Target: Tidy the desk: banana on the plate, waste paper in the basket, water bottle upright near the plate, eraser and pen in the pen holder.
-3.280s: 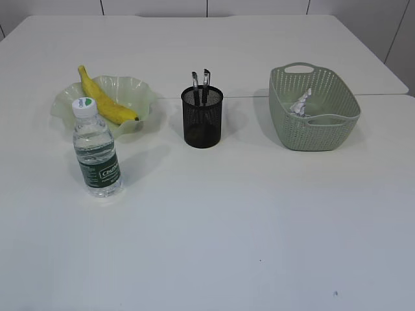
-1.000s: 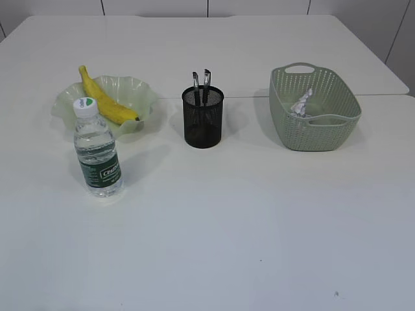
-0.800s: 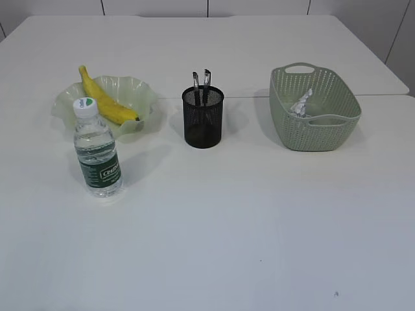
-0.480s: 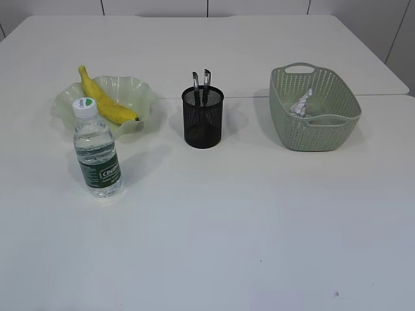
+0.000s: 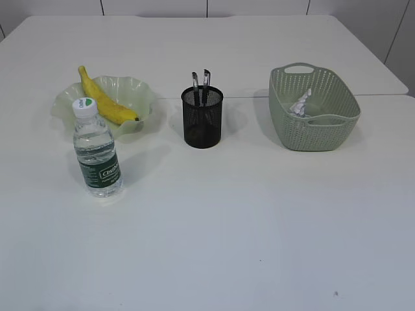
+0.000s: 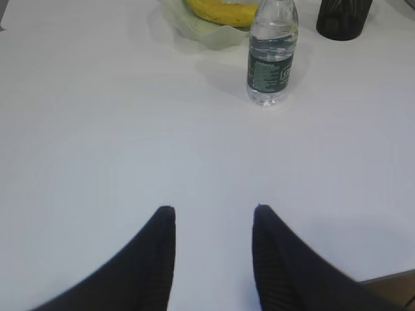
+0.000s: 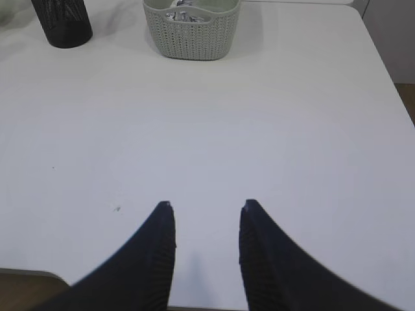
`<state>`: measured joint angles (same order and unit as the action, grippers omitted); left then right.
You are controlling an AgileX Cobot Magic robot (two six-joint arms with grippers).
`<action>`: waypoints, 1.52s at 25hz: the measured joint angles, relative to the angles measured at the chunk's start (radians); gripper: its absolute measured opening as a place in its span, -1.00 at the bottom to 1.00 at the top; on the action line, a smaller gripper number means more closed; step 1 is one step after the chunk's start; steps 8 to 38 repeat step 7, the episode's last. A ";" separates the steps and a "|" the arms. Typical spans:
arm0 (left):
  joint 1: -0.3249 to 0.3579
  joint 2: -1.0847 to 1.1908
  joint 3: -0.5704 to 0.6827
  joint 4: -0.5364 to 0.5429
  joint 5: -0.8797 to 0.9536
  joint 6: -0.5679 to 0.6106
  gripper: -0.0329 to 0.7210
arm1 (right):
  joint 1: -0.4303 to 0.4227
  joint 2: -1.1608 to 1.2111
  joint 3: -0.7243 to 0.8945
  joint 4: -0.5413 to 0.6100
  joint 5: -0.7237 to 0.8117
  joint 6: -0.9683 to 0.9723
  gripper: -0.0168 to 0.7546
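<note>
Left end effector [image 6: 214, 214]: spread, empty.
Right end effector [image 7: 204, 208]: spread, empty.
Risk: a careless sweep could topple the upright water bottle [image 5: 97, 148] near the plate [image 5: 144, 91].

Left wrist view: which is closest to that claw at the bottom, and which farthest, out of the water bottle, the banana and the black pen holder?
From the left gripper, empty and open:
1. Water bottle, upright, ahead and slightly right.
2. Banana, on the plate behind the bottle, top centre.
3. Pen holder, top right corner; banana and holder are nearly level, so that order is loose.

One yellow banana [image 5: 107, 100], one pale green wavy plate [image 5: 144, 97], one clear plastic water bottle [image 5: 97, 150], one black mesh pen holder [image 5: 202, 122], two pens [image 5: 200, 84], one grey-green woven basket [image 5: 314, 110], one crumpled white paper [image 5: 301, 102].
</note>
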<state>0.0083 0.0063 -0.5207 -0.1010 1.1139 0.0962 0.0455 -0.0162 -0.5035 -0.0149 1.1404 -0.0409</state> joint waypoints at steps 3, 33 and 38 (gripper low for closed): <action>0.000 0.000 0.000 0.004 0.000 0.000 -0.18 | 0.000 0.000 0.000 0.000 0.000 0.000 -0.29; 0.000 0.000 0.000 0.013 0.000 0.000 -0.18 | 0.000 0.000 0.000 0.000 0.000 -0.002 -0.29; 0.000 0.000 0.000 0.013 0.000 0.000 -0.18 | 0.000 0.000 0.000 0.000 0.000 -0.002 -0.29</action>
